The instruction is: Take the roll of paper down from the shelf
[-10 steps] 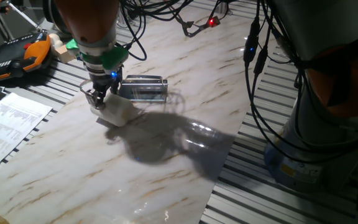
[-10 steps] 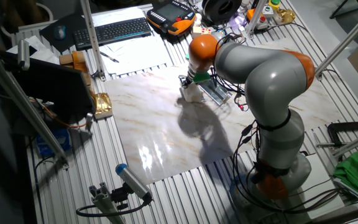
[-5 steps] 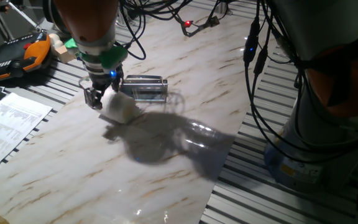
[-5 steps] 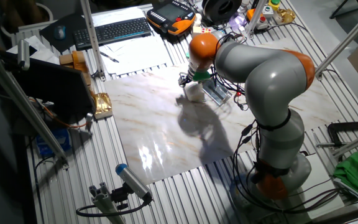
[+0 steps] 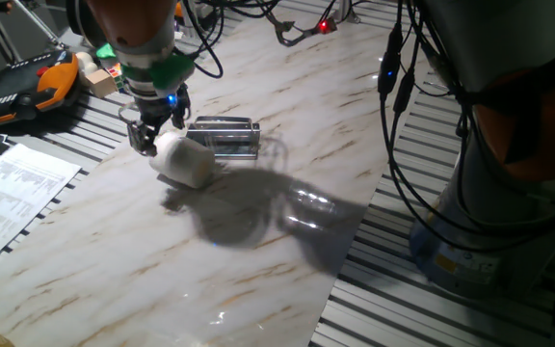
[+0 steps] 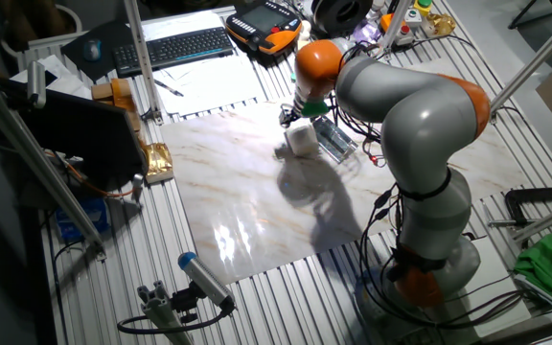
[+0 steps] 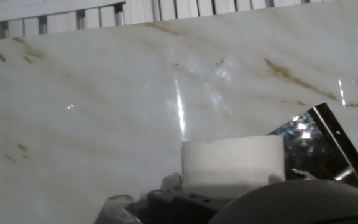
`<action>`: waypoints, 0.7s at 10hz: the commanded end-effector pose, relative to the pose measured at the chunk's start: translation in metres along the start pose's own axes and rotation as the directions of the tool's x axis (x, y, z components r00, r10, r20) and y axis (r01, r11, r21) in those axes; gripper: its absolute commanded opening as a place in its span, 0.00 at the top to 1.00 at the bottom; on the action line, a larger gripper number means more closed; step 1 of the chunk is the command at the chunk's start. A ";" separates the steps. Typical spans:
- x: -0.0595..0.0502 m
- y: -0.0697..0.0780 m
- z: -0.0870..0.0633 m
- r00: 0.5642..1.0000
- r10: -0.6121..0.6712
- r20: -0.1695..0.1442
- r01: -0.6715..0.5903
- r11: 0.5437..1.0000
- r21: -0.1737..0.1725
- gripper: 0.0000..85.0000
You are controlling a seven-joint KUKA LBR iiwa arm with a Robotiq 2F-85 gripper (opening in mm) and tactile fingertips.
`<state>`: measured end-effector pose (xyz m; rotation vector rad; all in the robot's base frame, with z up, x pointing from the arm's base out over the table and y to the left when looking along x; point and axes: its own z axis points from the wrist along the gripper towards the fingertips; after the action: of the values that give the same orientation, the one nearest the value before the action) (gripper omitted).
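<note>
The roll of paper (image 5: 185,161) is a small white cylinder, tilted, just left of the shelf (image 5: 224,136), a low chrome rack that stands bare on the marble board. My gripper (image 5: 149,142) is open at the roll's upper left end and the roll rests on the board, with the roll's shadow below it. In the other fixed view the roll (image 6: 302,139) lies on the board just below the gripper (image 6: 293,118), beside the shelf (image 6: 334,142). In the hand view the roll (image 7: 233,161) sits close at the bottom centre and the shelf (image 7: 311,145) is to its right.
Printed paper sheets (image 5: 13,193) lie at the left of the marble board (image 5: 258,241). An orange-and-black pendant (image 5: 22,87) lies at the far left. Cables (image 5: 393,106) hang along the right. A keyboard (image 6: 171,46) lies behind the board.
The gripper has risen and drawn slightly back from the board. The roll has been left lying on the board beside the shelf.
</note>
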<state>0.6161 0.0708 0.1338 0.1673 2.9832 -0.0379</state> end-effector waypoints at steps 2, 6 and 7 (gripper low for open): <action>-0.005 -0.018 -0.020 1.000 0.000 -0.015 0.000 1.000 -0.011 0.28; 0.003 -0.039 -0.042 0.999 0.019 -0.037 -0.020 0.999 -0.026 0.87; 0.008 -0.039 -0.045 0.999 0.023 -0.040 -0.024 0.999 -0.023 0.99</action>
<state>0.5962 0.0346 0.1785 0.2010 3.0190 0.0029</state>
